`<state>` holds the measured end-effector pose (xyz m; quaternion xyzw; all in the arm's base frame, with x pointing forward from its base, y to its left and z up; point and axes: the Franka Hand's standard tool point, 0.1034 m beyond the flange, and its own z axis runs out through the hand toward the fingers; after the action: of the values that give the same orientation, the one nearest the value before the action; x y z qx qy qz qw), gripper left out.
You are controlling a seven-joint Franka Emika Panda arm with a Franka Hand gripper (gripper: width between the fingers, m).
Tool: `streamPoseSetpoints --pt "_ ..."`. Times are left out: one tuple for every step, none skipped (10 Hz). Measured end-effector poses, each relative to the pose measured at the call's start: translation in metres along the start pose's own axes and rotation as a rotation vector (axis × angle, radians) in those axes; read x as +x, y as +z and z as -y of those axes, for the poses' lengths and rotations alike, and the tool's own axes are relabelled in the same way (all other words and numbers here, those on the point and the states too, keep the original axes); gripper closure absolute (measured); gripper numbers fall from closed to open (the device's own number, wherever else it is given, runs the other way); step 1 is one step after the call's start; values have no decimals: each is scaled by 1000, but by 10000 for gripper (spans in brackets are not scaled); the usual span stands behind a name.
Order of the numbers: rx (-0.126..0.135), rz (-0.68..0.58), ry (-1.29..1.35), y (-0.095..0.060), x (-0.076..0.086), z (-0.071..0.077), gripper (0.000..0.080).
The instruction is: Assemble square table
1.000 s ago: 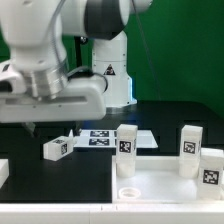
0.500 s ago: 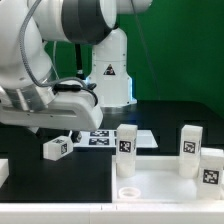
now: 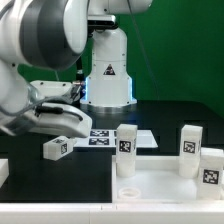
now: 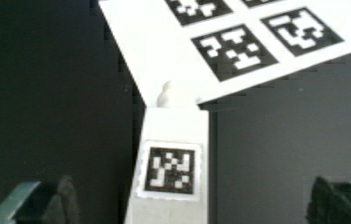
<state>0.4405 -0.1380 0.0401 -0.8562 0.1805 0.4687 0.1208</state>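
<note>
One slab (image 3: 165,180) is seen nearest, with three legs (image 3: 126,143) standing upright on it. One more leg (image 3: 57,147) is laid on the table, just beside the marker board (image 3: 100,138). The gripper (image 4: 198,200) is held apart above this leg, touching nothing.

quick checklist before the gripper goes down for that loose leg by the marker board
1. Gripper open: ok, the fingers stand wide apart in the wrist view.
2. Lying leg centred between the fingers: ok.
3. Gripper empty: ok, nothing sits between the fingers.
4. Leg free of neighbours: not ok, its threaded end touches or overlaps the edge of the marker board.
5. Other parts out of the way: ok, the upright legs and the tabletop slab sit toward the exterior view's right.
6. Height above the leg: cannot tell.
</note>
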Motion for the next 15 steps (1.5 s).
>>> streamPoseSetpoints --pt "-2 -2 -1 0 0 1 151" --pt "-2 -1 -1 0 0 1 151" --pt "3 5 5 3 1 0 151" --pt "13 20 16 13 5 -3 151" --pt "10 25 19 22 8 -4 151" --pt "6 17 21 29 11 -4 151" --pt "2 11 21 34 14 -4 151" --pt "-4 1 17 35 16 -1 151" --pt "-4 3 14 35 15 -1 151" --pt "-4 3 14 35 15 -1 275" --pt "-4 3 14 35 15 -1 412" --pt "-4 3 14 35 15 -1 412" --pt "-4 3 14 35 15 -1 517" --pt "-4 3 14 35 15 -1 517" --pt "-12 3 8 31 14 1 517"
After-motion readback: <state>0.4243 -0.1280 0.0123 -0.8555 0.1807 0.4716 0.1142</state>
